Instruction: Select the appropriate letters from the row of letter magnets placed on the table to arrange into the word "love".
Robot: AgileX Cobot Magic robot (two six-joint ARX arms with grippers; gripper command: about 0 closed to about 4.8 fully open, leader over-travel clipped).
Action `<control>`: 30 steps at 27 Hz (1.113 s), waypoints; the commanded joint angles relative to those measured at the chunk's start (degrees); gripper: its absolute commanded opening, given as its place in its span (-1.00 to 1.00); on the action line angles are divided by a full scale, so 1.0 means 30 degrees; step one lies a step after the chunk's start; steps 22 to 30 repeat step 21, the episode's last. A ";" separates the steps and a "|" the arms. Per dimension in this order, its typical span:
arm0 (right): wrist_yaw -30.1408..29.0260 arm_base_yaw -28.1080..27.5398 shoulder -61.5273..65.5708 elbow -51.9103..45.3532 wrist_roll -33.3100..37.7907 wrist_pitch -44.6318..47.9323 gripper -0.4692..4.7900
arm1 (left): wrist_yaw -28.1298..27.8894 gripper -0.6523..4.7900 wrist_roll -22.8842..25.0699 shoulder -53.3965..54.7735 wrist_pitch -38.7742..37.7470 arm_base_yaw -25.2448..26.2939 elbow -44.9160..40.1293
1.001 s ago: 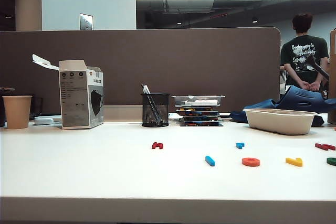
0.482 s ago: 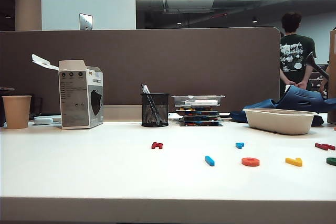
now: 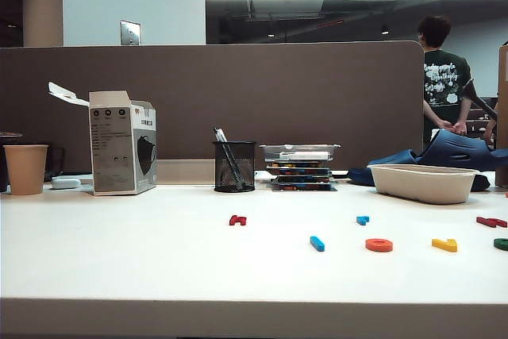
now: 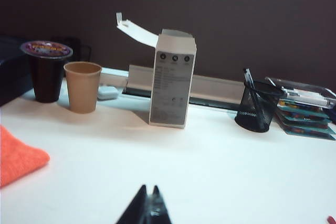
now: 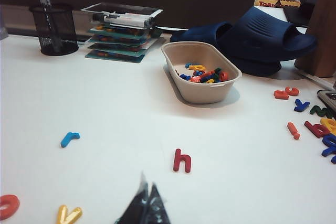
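Letter magnets strung across white table (image 3: 119,252), mid to right side in exterior view. Dark red H-like piece (image 3: 237,220) alone near centre, well apart from rest. Short chunky blue piece (image 3: 362,219) further right; nearer front edge, blue straight bar (image 3: 317,243), orange ring (image 3: 379,244), yellow angular piece (image 3: 444,244) in loose line, gaps btwn each. Another red letter (image 3: 490,221) and green rounded piece (image 3: 501,244) hard against right frame edge, green one cut off.

Left gripper (image 4: 148,208) well above bare tabletop, fingers pressed together to a point, nothing held. Wide open white surface ahead of it up to paper cup (image 4: 83,86), carton (image 4: 172,80) and mesh pen cup (image 4: 257,109) along back edge by brown partition (image 3: 238,101). Orange cloth (image 4: 18,156) at side.

Right gripper (image 5: 144,208) almost closed, empty, hovering over table just beside yellow piece (image 5: 69,214) and orange ring (image 5: 8,205). Red h (image 5: 182,160) just ahead, blue piece (image 5: 69,139) off to side, clear room btwn. Beige tray (image 5: 202,90) w/ spare letters beyond; scattered letters (image 5: 310,121) crowd far side near blue shoes (image 5: 252,35). Left half of table front bare.
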 commanded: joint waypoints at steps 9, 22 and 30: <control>0.0357 0.0015 -0.0131 -0.0102 -0.0138 -0.0058 -0.84 | 0.0051 -0.78 0.0707 -0.0007 0.1071 0.0029 -0.0379; 0.0357 0.0015 -0.0138 -0.0102 -0.0138 -0.0051 -0.84 | 0.0044 -0.78 0.0707 -0.0007 0.1064 0.0029 -0.0379; 0.0357 0.0015 -0.0138 -0.0102 -0.0138 -0.0051 -0.84 | 0.0044 -0.78 0.0707 -0.0007 0.1064 0.0029 -0.0379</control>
